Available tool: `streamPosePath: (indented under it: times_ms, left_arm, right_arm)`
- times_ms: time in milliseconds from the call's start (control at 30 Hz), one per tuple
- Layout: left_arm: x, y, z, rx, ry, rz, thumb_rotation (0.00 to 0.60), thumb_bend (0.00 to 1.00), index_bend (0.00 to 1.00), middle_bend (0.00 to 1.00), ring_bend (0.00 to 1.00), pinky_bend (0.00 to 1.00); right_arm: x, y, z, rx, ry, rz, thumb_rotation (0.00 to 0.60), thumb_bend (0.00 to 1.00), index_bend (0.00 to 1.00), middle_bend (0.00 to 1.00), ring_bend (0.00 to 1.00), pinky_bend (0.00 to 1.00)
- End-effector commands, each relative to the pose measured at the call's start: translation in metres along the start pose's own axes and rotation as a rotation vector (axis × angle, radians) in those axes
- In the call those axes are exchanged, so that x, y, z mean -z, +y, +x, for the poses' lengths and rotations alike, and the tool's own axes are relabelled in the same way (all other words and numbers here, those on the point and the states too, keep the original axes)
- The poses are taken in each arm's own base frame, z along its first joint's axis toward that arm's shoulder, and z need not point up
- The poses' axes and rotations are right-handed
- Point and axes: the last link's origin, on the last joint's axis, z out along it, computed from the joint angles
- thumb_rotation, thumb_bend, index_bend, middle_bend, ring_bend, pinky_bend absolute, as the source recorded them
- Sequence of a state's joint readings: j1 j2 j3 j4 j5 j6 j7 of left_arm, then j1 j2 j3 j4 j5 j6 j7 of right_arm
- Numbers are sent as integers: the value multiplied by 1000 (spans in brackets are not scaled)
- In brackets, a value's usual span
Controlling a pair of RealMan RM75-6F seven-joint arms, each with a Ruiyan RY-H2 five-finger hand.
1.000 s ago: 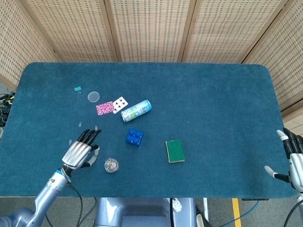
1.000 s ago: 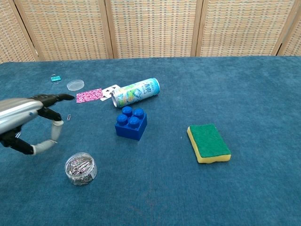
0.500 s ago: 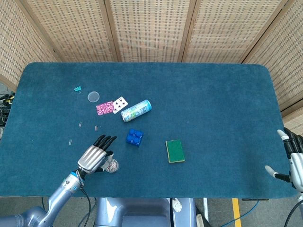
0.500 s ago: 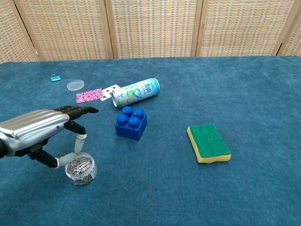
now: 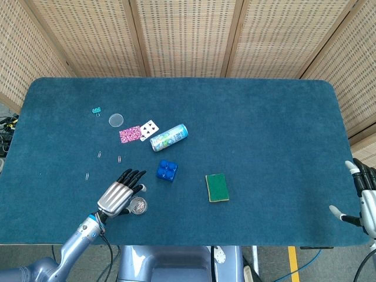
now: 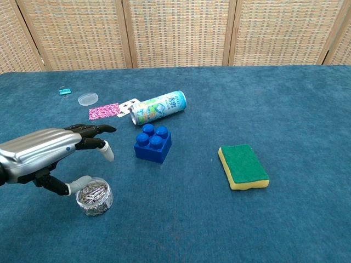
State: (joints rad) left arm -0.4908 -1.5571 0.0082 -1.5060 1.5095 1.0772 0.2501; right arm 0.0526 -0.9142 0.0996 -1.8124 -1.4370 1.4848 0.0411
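The left hand [image 6: 41, 156] hovers low over the blue felt surface [image 5: 264, 129] with its fingers [image 6: 90, 130] spread apart and holding nothing. The small clear round tub of silver paper clips [image 6: 94, 196] sits right under and just in front of it; in the chest view the thumb tip looks like it's touching the tub's near-left rim, while the other fingers reach out above and past it without wrapping around. From the head view the same tub [image 5: 138, 205] sits just beside the right edge of that hand [image 5: 117, 197], toward the front edge of the surface. Next thing over is the blue plastic building block with four studs [image 6: 153, 143], near the fingertips but apart from them. Behind that lies a pale green and white drink can on its side [image 6: 158, 107], with a spade playing card [image 6: 128, 105] and a pink patterned card [image 6: 103, 111] just beside it, plus a clear round lid [image 6: 88, 98] and a small teal binder clip [image 6: 65, 91] further back. A green-topped yellow sponge [image 6: 243, 166] lies well apart to the right. The right hand [image 5: 365, 200] sits at the far right edge of the surface, fingers loosely apart and not holding anything.
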Motion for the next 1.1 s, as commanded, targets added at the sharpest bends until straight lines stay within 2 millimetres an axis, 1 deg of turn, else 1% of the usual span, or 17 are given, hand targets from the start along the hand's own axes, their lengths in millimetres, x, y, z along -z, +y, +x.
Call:
streamPosePath:
  times_ms: [33,200,333,433,467,500,600,633,667,700,733,800,900,1000,1100]
  left_arm:
    - [1,-1,3,11,10,-2,600,448,267,0,0,0]
    - [6,-5,11,39,31,-3,600,448,263,0,0,0]
    - [10,-14,23,41,71,11,600,447,263,0,0,0]
    - [13,-31,33,30,100,56,600,448,265,0,0,0]
    - [13,-33,34,28,101,62,600,447,267,0,0,0]
    - [14,-39,36,21,104,80,600,447,272,0,0,0]
    - [17,-69,41,-13,94,159,600,446,285,0,0,0]
    - [18,-81,41,-23,81,196,600,446,286,0,0,0]
    - [19,-88,41,-26,73,214,600,448,285,0,0,0]
    - [20,-103,39,-35,52,258,600,467,282,0,0,0]
    - [21,-112,38,-38,39,283,600,492,281,0,0,0]
    - [23,-127,34,-42,11,333,600,610,296,0,0,0]
    - [28,-146,28,-47,-26,400,600,736,319,0,0,0]
    - [31,-161,21,-42,-56,456,600,778,322,0,0,0]
    - [32,-167,17,-33,-70,478,600,780,328,0,0,0]
  right_arm:
    - [0,0,0,0,0,0,600,0,0,0,0,0]
    - [0,0,0,0,1,1,600,0,0,0,0,0]
    - [0,0,0,0,0,1,600,0,0,0,0,0]
    - [0,-1,0,1,-2,2,600,0,0,0,0,0]
    - [0,-1,0,1,-2,2,600,0,0,0,0,0]
    - [0,-1,-1,0,-2,2,600,0,0,0,0,0]
    - [0,-1,-1,3,-2,3,600,0,0,0,0,0]
    - [0,-1,-1,2,-3,3,600,0,0,0,0,0]
    - [0,-1,-1,3,-3,3,600,0,0,0,0,0]
    - [0,-2,-1,4,-3,4,600,0,0,0,0,0]
    - [0,-2,-1,5,-3,4,600,0,0,0,0,0]
    - [0,-2,-2,6,-4,3,600,0,0,0,0,0]
    - [0,-3,-3,9,-7,3,600,0,0,0,0,0]
    - [0,-3,-3,11,-10,2,600,0,0,0,0,0]
    - [-1,-3,-4,12,-11,2,600,0,0,0,0,0]
